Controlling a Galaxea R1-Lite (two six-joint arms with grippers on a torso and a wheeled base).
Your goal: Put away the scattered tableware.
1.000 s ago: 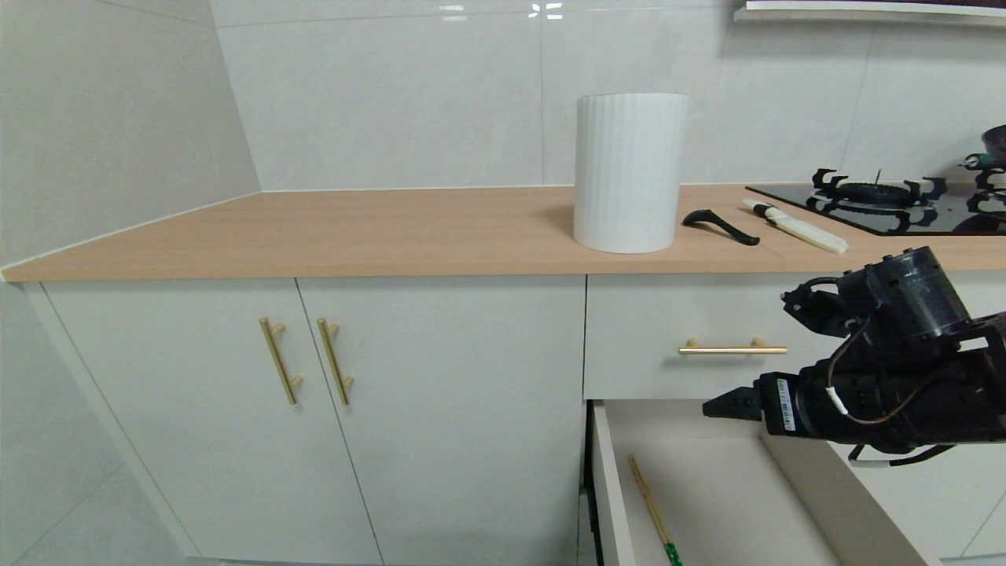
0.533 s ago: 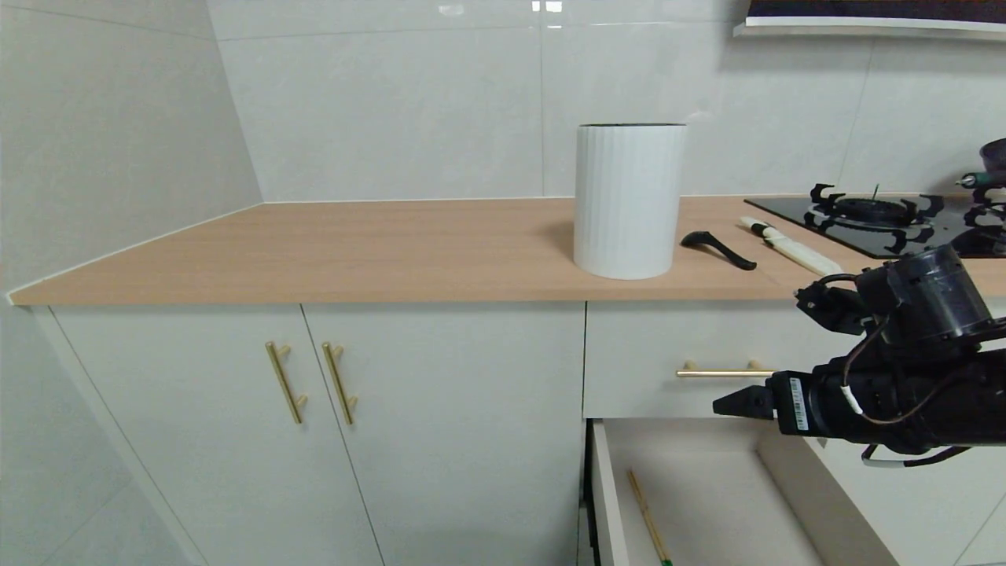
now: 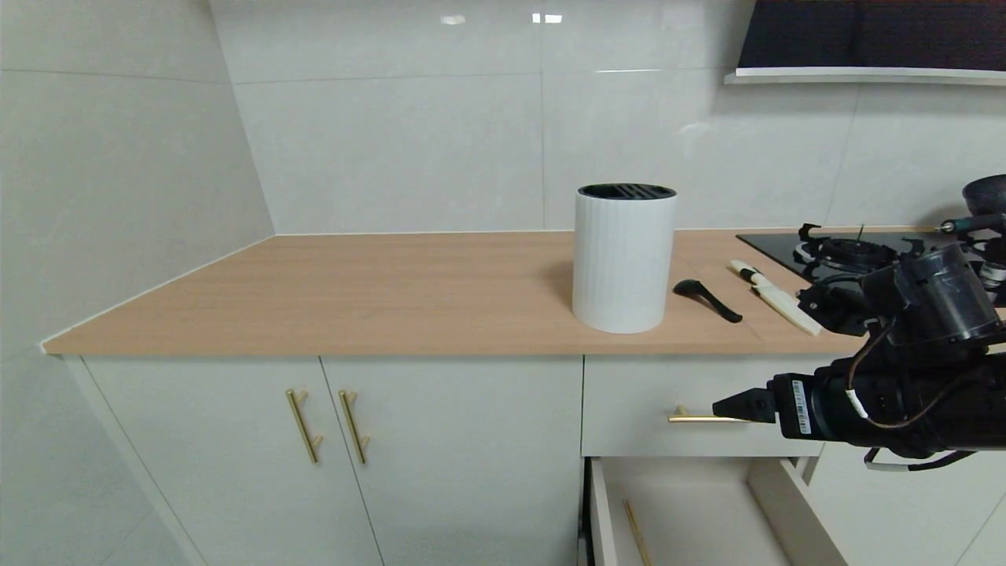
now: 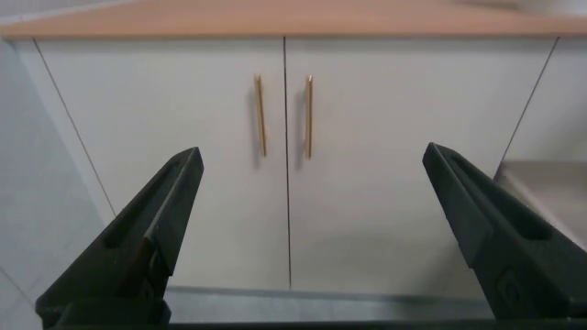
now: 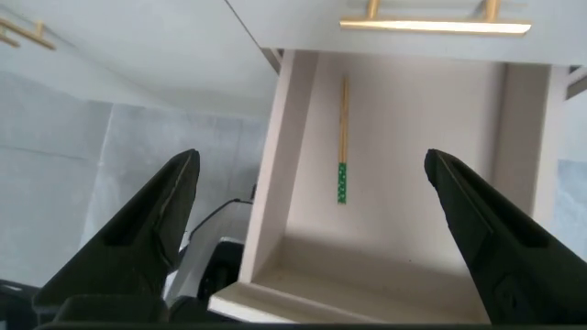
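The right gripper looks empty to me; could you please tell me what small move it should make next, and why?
Probably lift the right gripper toward the black utensil on the counter. Its fingers are open and empty above the open drawer, which holds a chopstick, while that utensil and the white knife lie out beside the white holder.

Head view: light is bright and even and comes from above, with two small glare spots high on the wall tiles. A soft, short shadow lies on the countertop just left of the white holder, the underside of the hood is near black, and the uprights of the cabinet doors lean more the nearer they stand to the left edge. Left wrist view: dimmer, the doors grey and the floor strip at their foot dark. Right wrist view: the open drawer is evenly lit, with faint shade along its inner walls.
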